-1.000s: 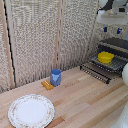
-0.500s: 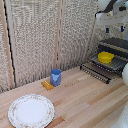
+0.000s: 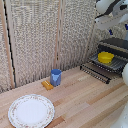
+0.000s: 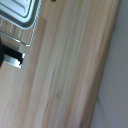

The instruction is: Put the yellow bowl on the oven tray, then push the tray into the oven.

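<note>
Nearest the exterior camera, on the light wooden table [image 3: 85,102], a large white plate [image 3: 31,110] with a patterned rim is laid flat toward the exterior view's left. Farther back, a blue cup [image 3: 56,76] is stood upright, with a small orange block [image 3: 47,85] just beside it on the exterior view's left. Beyond these, at the exterior view's right, the baking sheet [image 3: 102,67] is seen drawn out at the front of the oven [image 3: 116,46], its long axis lying across the oven's opening and its ribbed bars running across that axis. The yellow dish [image 3: 105,57] is set upright on the sheet, opening upward, toward the oven side. Above the oven, the white arm with the grabber [image 3: 111,20] is held clear of sheet and dish; its fingers are parted wide. A woven screen [image 3: 40,40] is stood behind the table. In the wrist view, bare table planks and a corner of the sheet's bars [image 4: 17,22] are shown.
</note>
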You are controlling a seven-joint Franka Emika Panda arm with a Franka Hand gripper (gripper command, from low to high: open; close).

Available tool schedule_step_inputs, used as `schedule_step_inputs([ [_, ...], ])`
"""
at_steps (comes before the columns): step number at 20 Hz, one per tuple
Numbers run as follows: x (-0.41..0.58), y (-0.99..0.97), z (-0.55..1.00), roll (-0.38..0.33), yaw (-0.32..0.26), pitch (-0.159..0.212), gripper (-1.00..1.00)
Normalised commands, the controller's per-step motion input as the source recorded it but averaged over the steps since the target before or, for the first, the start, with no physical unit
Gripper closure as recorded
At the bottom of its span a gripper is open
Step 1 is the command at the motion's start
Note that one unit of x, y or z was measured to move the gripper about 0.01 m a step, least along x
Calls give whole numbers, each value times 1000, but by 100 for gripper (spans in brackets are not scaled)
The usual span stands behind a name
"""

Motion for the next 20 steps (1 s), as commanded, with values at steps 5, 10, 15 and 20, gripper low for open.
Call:
schedule_step_inputs([
  [5,23,-18,-281,-260,287,59,-100],
  [10,65,-24,-296,-271,286,23,-100],
  [15,0,-53,-254,-275,282,42,-100],
  [20,-14,-4,-74,-259,255,126,-100],
])
